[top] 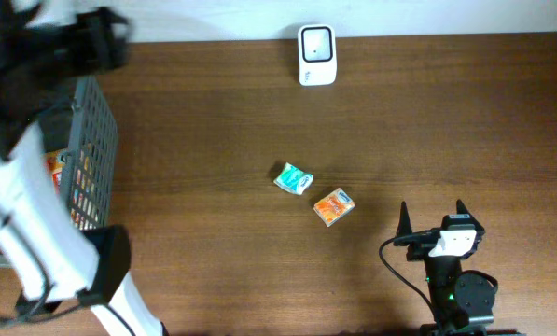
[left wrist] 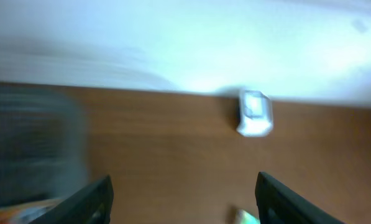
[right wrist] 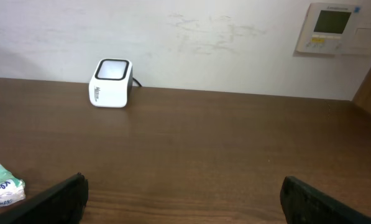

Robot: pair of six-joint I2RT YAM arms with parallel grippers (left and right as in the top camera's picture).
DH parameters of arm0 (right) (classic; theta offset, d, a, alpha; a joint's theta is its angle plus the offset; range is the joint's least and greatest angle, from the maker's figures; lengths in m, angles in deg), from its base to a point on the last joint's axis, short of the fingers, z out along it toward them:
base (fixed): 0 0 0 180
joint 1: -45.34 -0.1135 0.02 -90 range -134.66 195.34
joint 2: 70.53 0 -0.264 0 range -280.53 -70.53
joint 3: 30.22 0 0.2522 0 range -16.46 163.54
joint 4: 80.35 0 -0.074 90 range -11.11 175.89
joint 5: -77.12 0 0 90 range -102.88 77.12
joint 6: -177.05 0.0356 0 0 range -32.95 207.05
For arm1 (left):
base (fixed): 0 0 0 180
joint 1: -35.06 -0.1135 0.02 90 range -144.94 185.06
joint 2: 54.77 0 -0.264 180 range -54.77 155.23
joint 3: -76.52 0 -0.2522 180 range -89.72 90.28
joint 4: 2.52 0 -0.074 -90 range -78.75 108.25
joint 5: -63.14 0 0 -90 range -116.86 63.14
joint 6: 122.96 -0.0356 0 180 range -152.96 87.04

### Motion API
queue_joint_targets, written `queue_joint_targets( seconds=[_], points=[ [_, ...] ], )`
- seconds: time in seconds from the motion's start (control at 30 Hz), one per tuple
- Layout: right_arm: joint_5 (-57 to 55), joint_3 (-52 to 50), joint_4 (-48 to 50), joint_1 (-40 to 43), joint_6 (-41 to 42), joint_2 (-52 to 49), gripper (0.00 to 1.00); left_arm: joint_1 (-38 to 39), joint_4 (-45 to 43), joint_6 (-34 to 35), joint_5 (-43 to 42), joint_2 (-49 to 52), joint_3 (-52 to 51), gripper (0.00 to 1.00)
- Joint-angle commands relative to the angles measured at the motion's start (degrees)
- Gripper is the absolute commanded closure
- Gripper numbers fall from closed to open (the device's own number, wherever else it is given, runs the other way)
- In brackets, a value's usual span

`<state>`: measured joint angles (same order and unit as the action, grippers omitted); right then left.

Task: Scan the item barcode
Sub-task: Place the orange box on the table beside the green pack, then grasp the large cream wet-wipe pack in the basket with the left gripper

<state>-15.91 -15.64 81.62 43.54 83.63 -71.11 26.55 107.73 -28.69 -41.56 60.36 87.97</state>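
The white barcode scanner [top: 316,54] stands at the table's far edge, also seen as the scanner [left wrist: 255,113] in the blurred left wrist view and the scanner [right wrist: 112,83] in the right wrist view. Two items lie mid-table: a green packet [top: 294,179] and an orange packet [top: 334,206]. My left gripper [left wrist: 185,202] is open and empty, up over the basket side. At the front right, my right gripper [top: 432,217] stands open and empty, with the green packet [right wrist: 2,183] off to its left.
A grey wire basket [top: 91,149] with more packets stands at the left edge. The white left arm [top: 35,215] reaches across it. A wall control panel [right wrist: 334,28] hangs behind the table on the right.
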Motion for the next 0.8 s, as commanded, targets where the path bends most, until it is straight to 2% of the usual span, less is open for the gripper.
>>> queue_joint_targets(
  seconds=[0.0,0.1,0.3,0.53,0.63,0.7,0.77],
  points=[
    [-0.68,-0.5,-0.02,0.33,-0.24,0.37,0.02,-7.8,0.24,0.63,4.07,-1.6,-3.26,0.28],
    [-0.66,-0.5,-0.04,0.33,-0.24,0.37,0.02,-15.08,0.24,0.63,5.81,-1.6,-13.77,0.27],
    [-0.66,-0.5,-0.02,0.33,-0.24,0.37,0.02,-23.28,-5.35,0.61,8.55,-1.6,-36.68,0.21],
    [-0.66,-0.5,-0.04,0.33,-0.24,0.37,0.02,-23.65,-17.75,0.59,8.74,-1.6,-64.43,0.21],
    [-0.66,-0.5,-0.04,0.33,-0.24,0.37,0.02,-23.63,-21.79,0.59,8.72,-1.6,-70.53,0.24],
    [-0.66,-0.5,-0.04,0.33,-0.24,0.37,0.02,-23.47,-24.79,0.59,8.52,-1.57,-73.64,0.31],
    [-0.68,-0.5,-0.04,0.33,-0.24,0.37,0.02,-23.26,-27.17,0.57,8.55,-1.57,-76.48,0.34]
  ],
)
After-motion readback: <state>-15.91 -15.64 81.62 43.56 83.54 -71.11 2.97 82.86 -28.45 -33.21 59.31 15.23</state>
